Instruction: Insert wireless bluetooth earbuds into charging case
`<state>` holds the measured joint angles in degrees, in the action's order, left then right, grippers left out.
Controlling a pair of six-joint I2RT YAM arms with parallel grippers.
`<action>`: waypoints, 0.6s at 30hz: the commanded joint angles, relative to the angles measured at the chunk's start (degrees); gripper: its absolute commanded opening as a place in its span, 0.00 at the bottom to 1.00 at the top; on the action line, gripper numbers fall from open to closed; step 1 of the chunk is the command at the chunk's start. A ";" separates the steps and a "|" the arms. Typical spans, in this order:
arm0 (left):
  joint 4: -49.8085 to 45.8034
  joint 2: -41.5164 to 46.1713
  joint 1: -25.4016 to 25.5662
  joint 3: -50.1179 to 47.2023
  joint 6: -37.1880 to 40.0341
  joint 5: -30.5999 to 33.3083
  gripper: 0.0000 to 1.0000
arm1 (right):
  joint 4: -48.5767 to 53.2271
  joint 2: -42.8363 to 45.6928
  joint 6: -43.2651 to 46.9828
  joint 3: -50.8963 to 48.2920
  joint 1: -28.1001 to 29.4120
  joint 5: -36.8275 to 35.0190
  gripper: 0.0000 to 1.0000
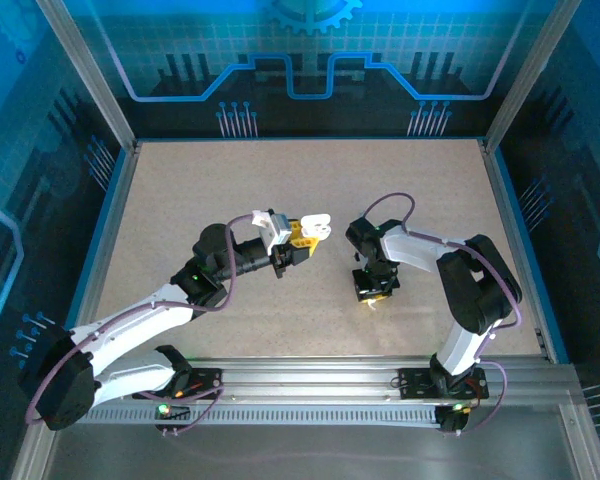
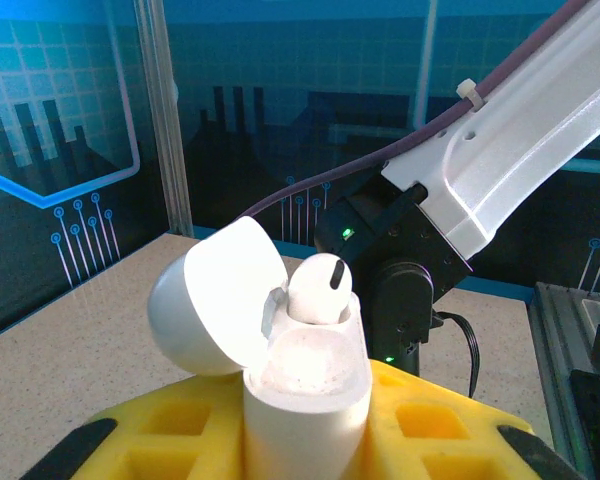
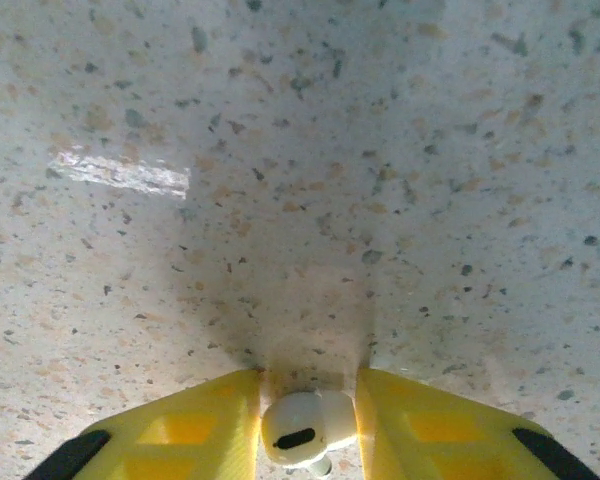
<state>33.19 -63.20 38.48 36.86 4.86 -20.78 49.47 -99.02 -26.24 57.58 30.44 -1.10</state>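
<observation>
One earbud [image 3: 305, 430] is clamped between right fingers [image 3: 200, 425]; left fingers [image 2: 425, 420] clamp the charging case [image 2: 305, 400] holding a second earbud [image 2: 318, 290].

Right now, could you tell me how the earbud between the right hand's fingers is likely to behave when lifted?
The earbud is smooth, glossy and rounded, so it may slip from between the right hand's fingers. It looks tiny beside them, so probably very light. Its bulbous shape suggests it could roll on the table if nudged.

Earbuds apart
One earbud [image 2: 318, 290] is sitting in the charging case [image 2: 305, 400]; the other earbud [image 3: 302, 428] is held between the fingers [image 3: 195, 432] of the right gripper [image 3: 310, 390].
</observation>
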 commanded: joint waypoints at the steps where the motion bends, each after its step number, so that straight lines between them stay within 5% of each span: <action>1: -0.08 0.19 0.49 1.44 -0.18 0.43 0.27 | 2.65 0.04 -1.40 -0.89 1.00 1.04 0.30; 18: -0.23 0.27 0.54 1.37 -0.11 0.65 0.27 | 0.37 0.59 -4.61 -3.70 -0.23 1.56 0.33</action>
<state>32.32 -63.20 38.48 36.86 4.84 -20.78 47.99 -97.93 -29.78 55.94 30.30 -0.91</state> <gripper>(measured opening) 0.271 0.332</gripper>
